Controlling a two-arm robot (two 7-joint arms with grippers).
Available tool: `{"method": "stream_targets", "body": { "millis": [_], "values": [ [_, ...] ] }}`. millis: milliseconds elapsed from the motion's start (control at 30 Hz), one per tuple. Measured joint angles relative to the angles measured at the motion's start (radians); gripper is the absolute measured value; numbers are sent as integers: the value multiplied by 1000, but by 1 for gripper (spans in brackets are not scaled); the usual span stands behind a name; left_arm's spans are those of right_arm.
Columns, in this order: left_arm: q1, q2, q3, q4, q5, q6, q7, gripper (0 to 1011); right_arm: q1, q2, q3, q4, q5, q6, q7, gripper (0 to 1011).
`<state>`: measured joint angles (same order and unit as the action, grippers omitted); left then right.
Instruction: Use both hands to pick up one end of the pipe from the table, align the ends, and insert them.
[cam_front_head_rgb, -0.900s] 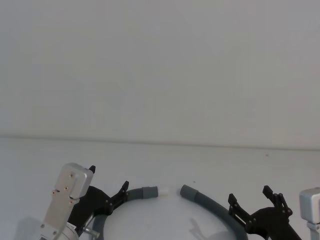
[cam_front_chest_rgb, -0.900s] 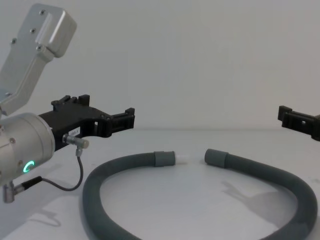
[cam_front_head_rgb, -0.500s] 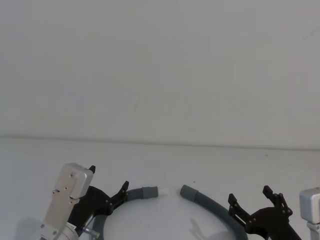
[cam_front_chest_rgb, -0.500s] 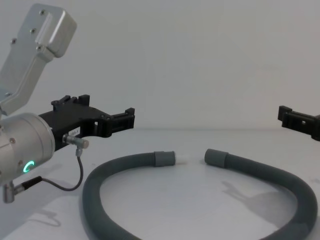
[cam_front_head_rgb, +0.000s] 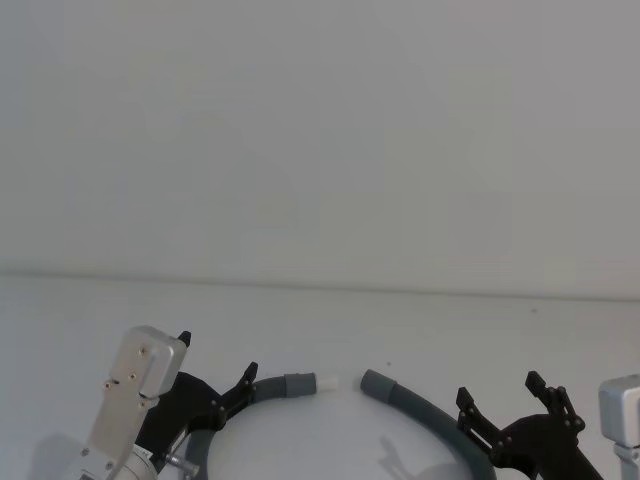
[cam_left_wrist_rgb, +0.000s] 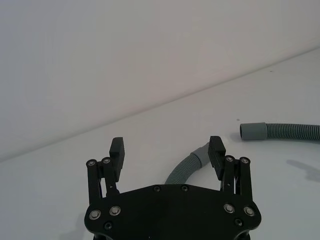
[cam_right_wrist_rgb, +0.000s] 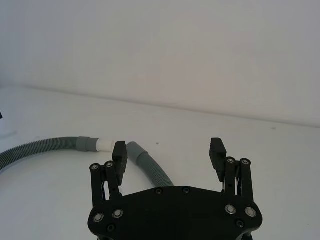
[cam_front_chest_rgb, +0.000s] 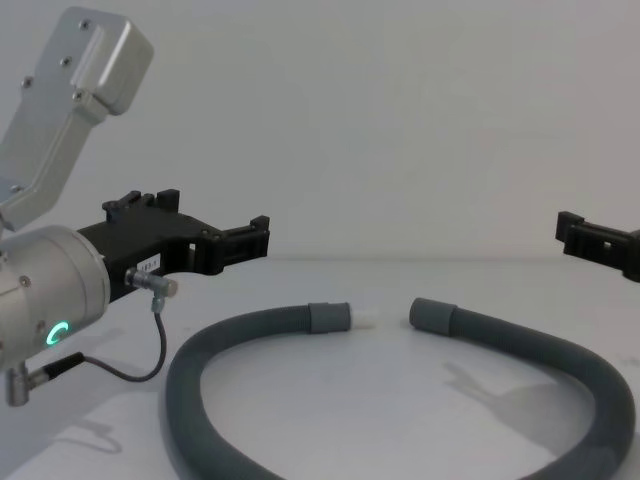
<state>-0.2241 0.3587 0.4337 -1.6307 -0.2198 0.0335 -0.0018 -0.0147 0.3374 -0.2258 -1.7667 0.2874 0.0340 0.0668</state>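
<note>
Both open, the left gripper (cam_left_wrist_rgb: 166, 147) and right gripper (cam_right_wrist_rgb: 168, 148) should take the probably light, floppy pipe (cam_front_chest_rgb: 540, 347) just behind its stiffer cuffs (cam_front_chest_rgb: 329, 317)

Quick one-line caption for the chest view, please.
Left gripper and right gripper open above the table; hose looped, spigot cuff facing plain cuff, unjoined.

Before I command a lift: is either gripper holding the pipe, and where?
Nothing is held. The left gripper and right gripper both hover open, and the pipe lies on the table, untouched.
</note>
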Motion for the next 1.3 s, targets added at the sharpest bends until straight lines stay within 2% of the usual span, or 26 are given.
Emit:
{"method": "stream_targets", "body": {
  "millis": [1300],
  "values": [
    [0,0,0,0,0,0,0,1002,0,0,0,0,0,0,0,1004]
  ]
}}
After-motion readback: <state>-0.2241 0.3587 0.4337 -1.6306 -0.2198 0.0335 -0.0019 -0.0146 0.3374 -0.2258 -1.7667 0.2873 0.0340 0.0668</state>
